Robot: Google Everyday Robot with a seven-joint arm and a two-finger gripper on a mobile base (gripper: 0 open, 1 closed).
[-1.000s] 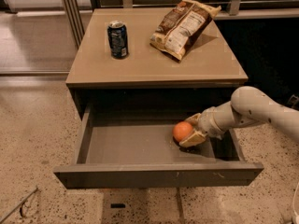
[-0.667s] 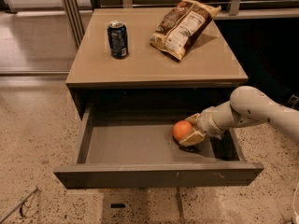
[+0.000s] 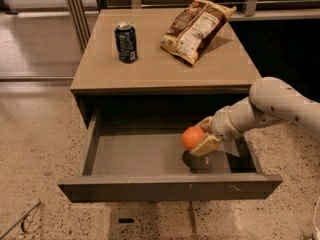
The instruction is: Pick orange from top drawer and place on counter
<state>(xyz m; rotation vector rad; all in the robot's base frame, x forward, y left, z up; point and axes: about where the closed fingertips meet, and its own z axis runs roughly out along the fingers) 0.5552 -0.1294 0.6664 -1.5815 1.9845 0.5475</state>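
The orange point(image 3: 192, 137) is small, round and bright orange, held between the tan fingers of my gripper point(image 3: 200, 138) at the right of the open top drawer point(image 3: 135, 156). It hangs slightly above the grey drawer floor, with its shadow below it. The white arm reaches in from the right over the drawer's right side. The tan counter point(image 3: 160, 69) lies above and behind the drawer.
A dark blue soda can point(image 3: 125, 42) stands at the counter's left rear. A brown chip bag point(image 3: 196, 28) lies at the counter's right rear. The drawer's front panel point(image 3: 170, 188) juts out over the speckled floor. Metal posts stand behind the cabinet.
The gripper has lifted the orange a little off the drawer floor; a shadow now shows beneath it. The drawer and the counter items have not moved.
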